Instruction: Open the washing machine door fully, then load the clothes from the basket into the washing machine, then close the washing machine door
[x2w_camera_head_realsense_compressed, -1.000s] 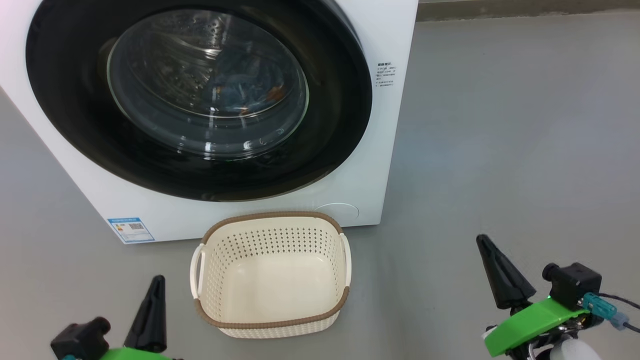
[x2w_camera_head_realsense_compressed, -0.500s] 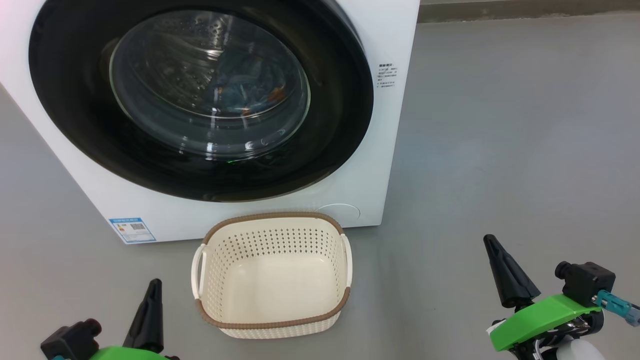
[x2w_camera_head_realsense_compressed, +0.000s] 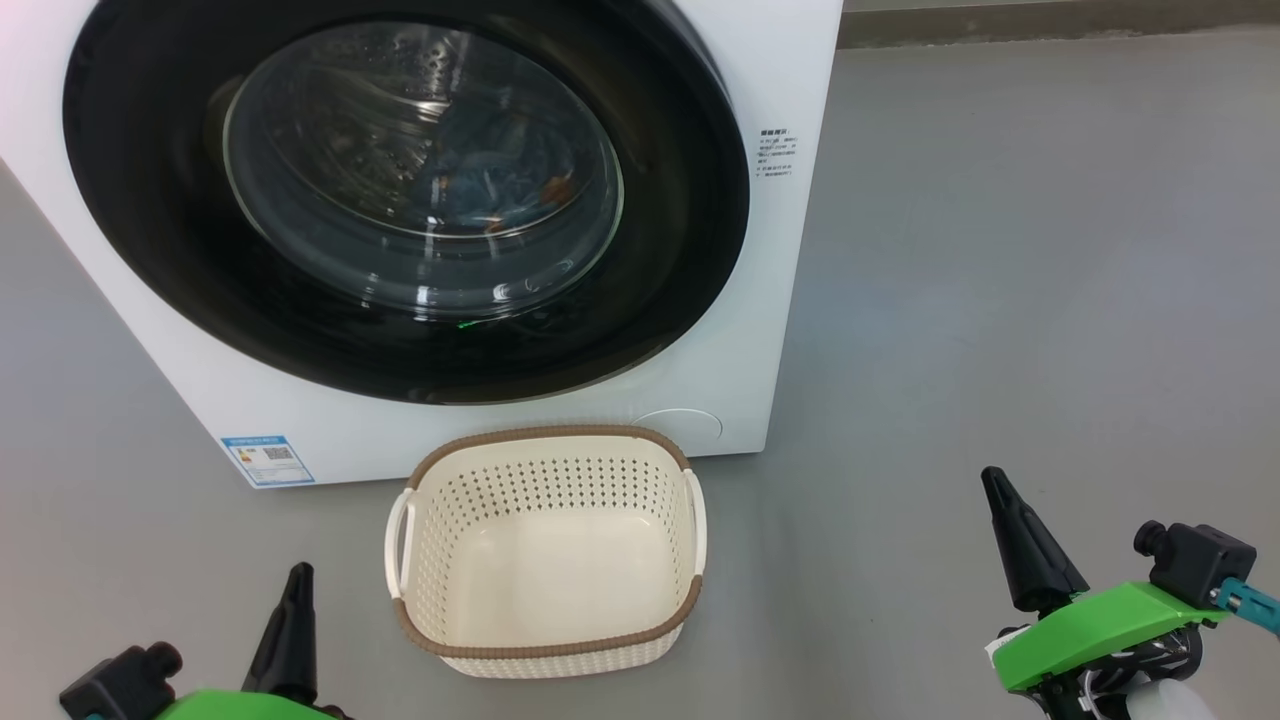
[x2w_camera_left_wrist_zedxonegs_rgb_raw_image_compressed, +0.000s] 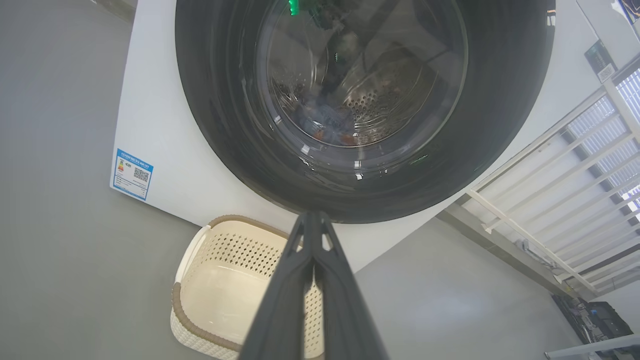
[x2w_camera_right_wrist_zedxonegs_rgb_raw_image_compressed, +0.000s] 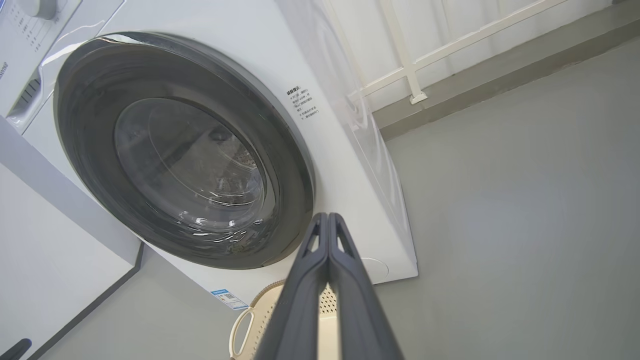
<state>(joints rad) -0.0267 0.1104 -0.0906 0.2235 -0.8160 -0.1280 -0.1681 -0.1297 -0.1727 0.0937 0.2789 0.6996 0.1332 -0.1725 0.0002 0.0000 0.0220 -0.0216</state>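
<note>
Plainly, the left pincer and the right pincer are both fully closed. Each has its two long, matt dark fingers pressed flat together into one tapering spike that grips nothing and touches nothing. Each spike rises from a glossy green mount low in the head view, and the two stand well apart with the basket on the floor between them, nearer the left one. The basket is a small rounded rectangle of cream plastic with walls pierced by rows of little holes, a brown woven-look rim and a pale loop handle on each side; its smooth bottom shows bare. It sits just before the washing machine, a boxy white front-loader with a blue label low on its front. The door, a big round ring of glossy black around a bulging clear glass bowl, lies shut against the machine's face. Through the glass the perforated steel drum gleams, and inside it lie the clothes, crumpled soft blue fabric with small orange flecks. The floor is smooth, plain grey.
</note>
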